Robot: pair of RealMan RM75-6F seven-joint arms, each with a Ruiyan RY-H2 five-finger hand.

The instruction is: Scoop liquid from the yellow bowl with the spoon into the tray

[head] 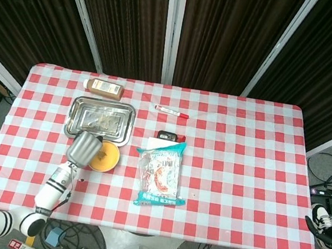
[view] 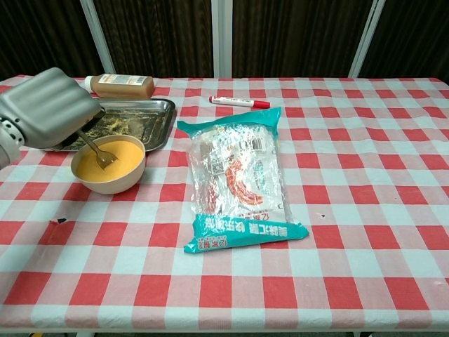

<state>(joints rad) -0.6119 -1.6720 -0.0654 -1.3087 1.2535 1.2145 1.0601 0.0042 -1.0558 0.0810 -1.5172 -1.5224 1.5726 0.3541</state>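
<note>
1. Spoon slants down out of the left hand at the left edge of the chest view; its handle runs up under the grey shell of the hand, and its bowl end sits low inside the yellow bowl, at or in the orange liquid.
2. Left hand's fingers are closed around the spoon handle, though the shell hides them, so how they wrap it cannot be told; the hand hangs above the bowl's left rim and the near edge of the tray.
3. In the head view the left hand overlaps the left side of the yellow bowl, with the white forearm trailing toward the tabletop's near left corner.
4. The tray lies just behind the bowl on the checked tabletop, with a brownish residue on its floor.
5. A brown bottle lies on its side behind the tray.
6. To the right, a snack bag lies flat near the middle, and a red marker lies beyond it.
7. The right hand shows only at the far right edge of the head view.
</note>
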